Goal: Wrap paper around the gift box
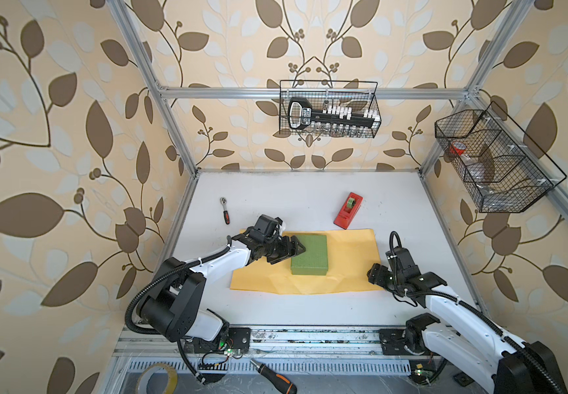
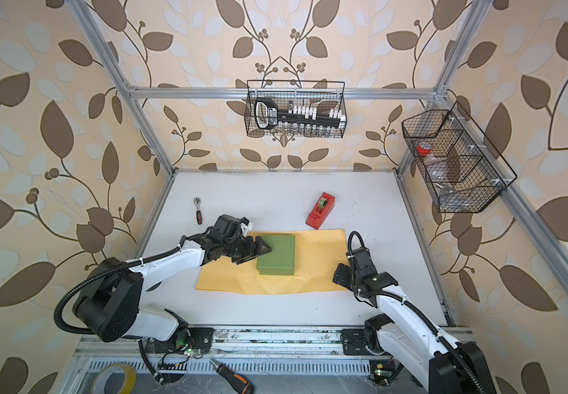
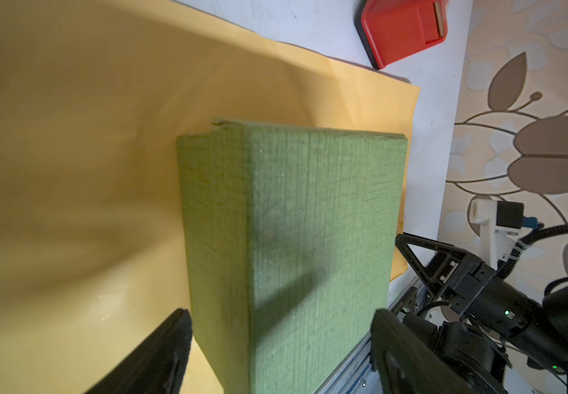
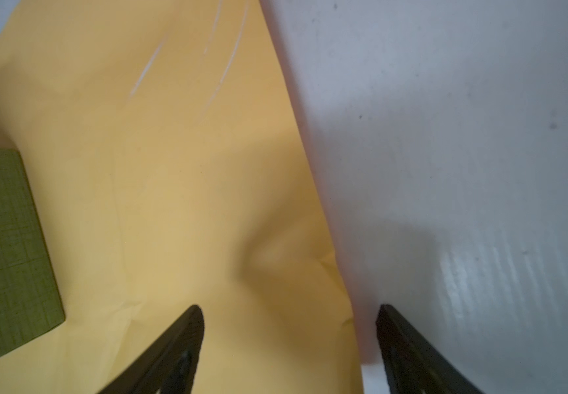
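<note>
Left fingers point(image 3: 163, 351) gape astride gift box point(image 3: 309, 238), seemingly clear; right fingers point(image 4: 180, 341) gape above paper point(image 4: 173, 170).

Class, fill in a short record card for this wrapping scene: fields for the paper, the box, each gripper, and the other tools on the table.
Paper: yellow-orange, creased, spread flat on the white table
Gift box: olive green, flat on the paper, near its middle
Left gripper: open, at the box's left edge
Right gripper: open, above the paper's right edge
Other items: red tape dispenser just beyond the paper's far edge; ratchet wrench farther left
</note>
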You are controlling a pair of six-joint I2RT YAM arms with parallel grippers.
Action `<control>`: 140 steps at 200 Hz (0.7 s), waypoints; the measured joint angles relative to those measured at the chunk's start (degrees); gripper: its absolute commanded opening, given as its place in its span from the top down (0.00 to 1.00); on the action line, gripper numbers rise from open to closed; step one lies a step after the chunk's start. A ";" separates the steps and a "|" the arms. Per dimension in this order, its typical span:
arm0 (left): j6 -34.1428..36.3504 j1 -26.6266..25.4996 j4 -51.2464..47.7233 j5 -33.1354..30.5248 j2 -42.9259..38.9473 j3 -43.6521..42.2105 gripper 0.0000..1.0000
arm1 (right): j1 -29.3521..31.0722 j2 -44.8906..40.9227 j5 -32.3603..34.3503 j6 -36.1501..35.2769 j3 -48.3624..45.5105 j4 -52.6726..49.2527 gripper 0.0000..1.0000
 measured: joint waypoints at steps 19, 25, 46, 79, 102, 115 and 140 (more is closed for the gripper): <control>-0.15 -0.22 -0.13 -0.09 -0.09 -0.09 0.15 | 0.07 -0.55 -1.22 0.61 -0.31 0.09 0.28; -0.20 -0.20 -0.13 -0.13 -0.20 -0.20 0.15 | 0.07 -0.83 -1.77 0.79 -0.50 0.26 0.29; -0.26 -0.24 -0.17 -0.13 -0.48 -0.83 0.15 | 0.07 -2.36 -3.65 1.64 -1.40 0.72 0.33; -0.83 -0.92 0.00 0.13 -0.98 -2.40 0.16 | 0.07 -4.68 -5.22 2.67 -2.25 0.90 0.37; -1.75 -1.49 0.00 1.01 -1.81 -3.45 0.16 | 0.07 -4.96 -5.51 2.91 -2.27 1.18 0.38; -2.03 -1.75 0.13 1.44 -2.36 -3.69 0.16 | 0.07 -4.96 -5.66 2.93 -2.27 1.36 0.39; -2.93 -1.77 0.72 2.58 -3.19 -4.24 0.16 | 0.04 -4.96 -5.66 2.89 -2.27 1.49 0.39</control>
